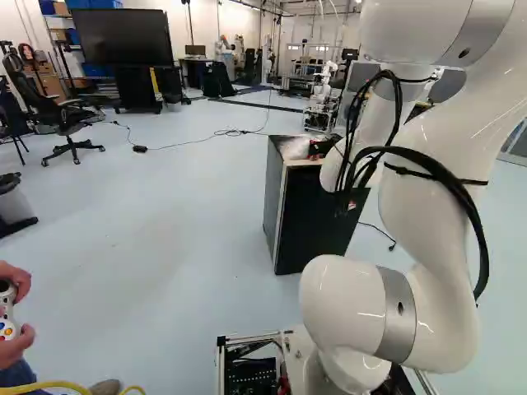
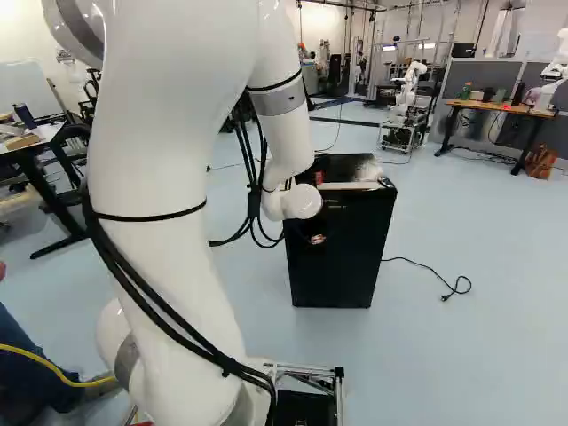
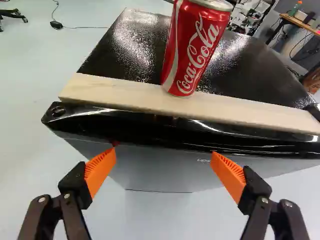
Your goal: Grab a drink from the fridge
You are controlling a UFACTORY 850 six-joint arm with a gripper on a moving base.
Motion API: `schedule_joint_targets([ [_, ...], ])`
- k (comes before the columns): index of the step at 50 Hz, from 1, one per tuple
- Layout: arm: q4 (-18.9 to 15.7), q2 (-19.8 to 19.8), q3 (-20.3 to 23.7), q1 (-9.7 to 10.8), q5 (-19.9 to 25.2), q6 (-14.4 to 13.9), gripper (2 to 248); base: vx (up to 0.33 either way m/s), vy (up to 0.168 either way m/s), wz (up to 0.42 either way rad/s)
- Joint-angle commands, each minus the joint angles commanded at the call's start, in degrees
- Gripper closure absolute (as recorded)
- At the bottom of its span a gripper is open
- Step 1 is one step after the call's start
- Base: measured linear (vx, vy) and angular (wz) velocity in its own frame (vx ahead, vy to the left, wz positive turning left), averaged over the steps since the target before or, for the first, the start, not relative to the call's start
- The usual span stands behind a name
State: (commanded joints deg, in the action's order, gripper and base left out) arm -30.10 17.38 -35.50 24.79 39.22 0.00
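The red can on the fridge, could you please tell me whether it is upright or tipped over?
Upright: the red can stands on its base at the pale strip on the fridge, its silver rim uppermost.

There is one red can (image 3: 195,47) and one black fridge (image 2: 342,244), with one pale strip (image 3: 130,96) along its top. The wrist view has two black fingers (image 3: 75,186) and two orange pads (image 3: 101,170), one per finger. At least two worktops (image 2: 497,107) show in the right base view. The left base view has one large screen (image 1: 123,37) and at least one wheeled chair (image 1: 62,119).
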Motion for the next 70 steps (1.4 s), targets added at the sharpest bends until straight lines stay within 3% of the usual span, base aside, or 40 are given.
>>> schedule_joint_targets([
  [27,0.02,-5.88,7.13,1.62,1.01,0.0,3,0.0,0.0,0.0],
  [43,1.68,-8.92,10.65,1.41,6.48,0.0,3,0.0,0.0,0.0],
  [70,6.72,-9.15,10.91,-1.23,17.68,0.0,3,0.0,0.0,0.0],
])
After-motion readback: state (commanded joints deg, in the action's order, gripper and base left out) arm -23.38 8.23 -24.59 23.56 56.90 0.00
